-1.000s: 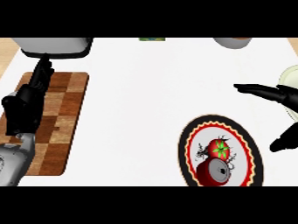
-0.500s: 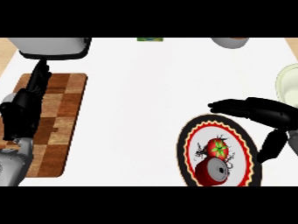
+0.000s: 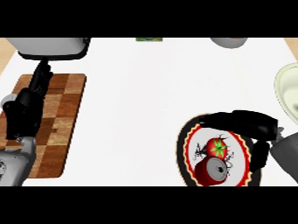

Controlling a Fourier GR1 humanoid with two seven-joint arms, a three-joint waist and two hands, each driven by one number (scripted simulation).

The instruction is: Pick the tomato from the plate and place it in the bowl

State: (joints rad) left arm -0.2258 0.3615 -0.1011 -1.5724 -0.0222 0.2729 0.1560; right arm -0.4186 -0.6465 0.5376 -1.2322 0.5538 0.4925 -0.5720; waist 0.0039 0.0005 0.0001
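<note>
Well left of the plate (image 3: pixel 188 144), the left hand (image 3: pixel 23 111) rests over the cutting board (image 3: pixel 64 113), fingers straight, holding nothing. On the plate lies the tomato (image 3: pixel 217 148). Over its right rim the right hand (image 3: pixel 251 124) arches, fingers part-curled, nothing held. It should settle around the tomato before lifting toward the bowl (image 3: pixel 296 103), right of the plate.

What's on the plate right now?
The red tomato with a green stem and a dark red round object sit on the red-rimmed plate. The right hand covers its upper right edge.
</note>
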